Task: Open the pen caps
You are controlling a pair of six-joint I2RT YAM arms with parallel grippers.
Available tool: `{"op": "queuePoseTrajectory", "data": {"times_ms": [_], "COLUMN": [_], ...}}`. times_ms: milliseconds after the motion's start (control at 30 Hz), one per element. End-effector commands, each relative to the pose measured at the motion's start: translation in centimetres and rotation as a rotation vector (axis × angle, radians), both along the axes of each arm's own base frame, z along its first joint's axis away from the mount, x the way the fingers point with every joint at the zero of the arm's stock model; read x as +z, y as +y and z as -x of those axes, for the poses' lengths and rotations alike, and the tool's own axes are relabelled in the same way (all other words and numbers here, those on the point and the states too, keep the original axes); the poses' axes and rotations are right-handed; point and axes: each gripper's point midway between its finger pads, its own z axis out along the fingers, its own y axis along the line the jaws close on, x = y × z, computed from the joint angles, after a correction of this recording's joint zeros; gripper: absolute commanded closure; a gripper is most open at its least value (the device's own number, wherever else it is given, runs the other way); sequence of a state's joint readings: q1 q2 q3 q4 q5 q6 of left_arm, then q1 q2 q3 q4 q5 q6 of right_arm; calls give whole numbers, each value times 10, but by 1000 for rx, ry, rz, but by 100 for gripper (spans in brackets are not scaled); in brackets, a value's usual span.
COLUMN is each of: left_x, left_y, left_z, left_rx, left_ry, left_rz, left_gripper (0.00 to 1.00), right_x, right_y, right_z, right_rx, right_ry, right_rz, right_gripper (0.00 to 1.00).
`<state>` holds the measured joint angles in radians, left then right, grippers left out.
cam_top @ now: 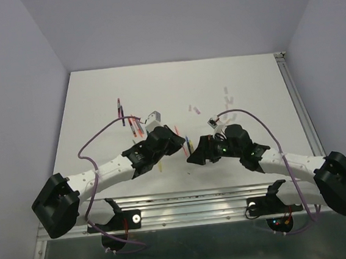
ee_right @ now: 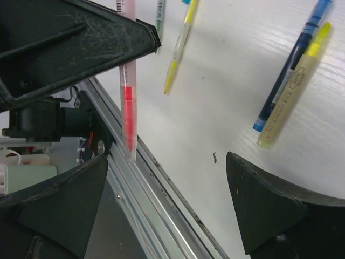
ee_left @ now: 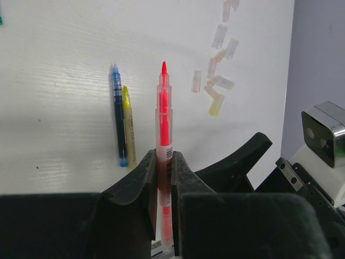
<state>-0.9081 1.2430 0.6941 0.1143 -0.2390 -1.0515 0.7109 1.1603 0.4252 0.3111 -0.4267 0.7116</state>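
Observation:
My left gripper (ee_left: 163,159) is shut on a red pen (ee_left: 164,113), held about level; its bare red tip points away from me and carries no cap. In the top view the left gripper (cam_top: 175,143) and the right gripper (cam_top: 195,152) face each other near the table's front middle. My right gripper (ee_right: 167,199) is open and empty, its fingers (ee_right: 269,210) wide apart just below the red pen's rear end (ee_right: 128,102). Several loose pale pen caps (ee_left: 218,81) lie in a scatter on the table, also seen from above (cam_top: 226,100).
A blue pen (ee_left: 117,116) and a yellow pen (ee_left: 128,127) lie side by side on the white table, uncapped. The right wrist view also shows a thin yellow pen (ee_right: 178,48) and a green pen (ee_right: 160,11). More pens (cam_top: 134,126) lie at the back left. A metal rail (ee_right: 140,178) runs along the table's near edge.

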Motion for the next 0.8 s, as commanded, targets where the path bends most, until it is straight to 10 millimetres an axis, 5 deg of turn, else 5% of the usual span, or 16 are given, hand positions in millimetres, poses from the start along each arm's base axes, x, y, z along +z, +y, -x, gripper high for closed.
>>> {"op": "queuePoseTrajectory", "data": {"times_ms": [0, 267, 433, 567, 767], "left_x": [29, 29, 34, 37, 45], "left_y": [-10, -10, -8, -8, 4], "left_z": [-12, -17, -21, -23, -37], "left_rx": [28, 45, 63, 72, 110], "left_ry": [-58, -70, -92, -102, -145], "left_rz": [67, 65, 63, 61, 31], "left_gripper": [100, 100, 100, 100, 100], "right_x": [55, 54, 49, 49, 34], "right_y": [29, 53, 60, 61, 56], "right_z": [-20, -16, -8, -4, 22], "right_rx": [18, 65, 89, 89, 130], "right_ry": [-136, -84, -33, -31, -9], "right_rz": [-133, -163, -156, -158, -126], "right_gripper": [7, 43, 56, 99, 99]}}
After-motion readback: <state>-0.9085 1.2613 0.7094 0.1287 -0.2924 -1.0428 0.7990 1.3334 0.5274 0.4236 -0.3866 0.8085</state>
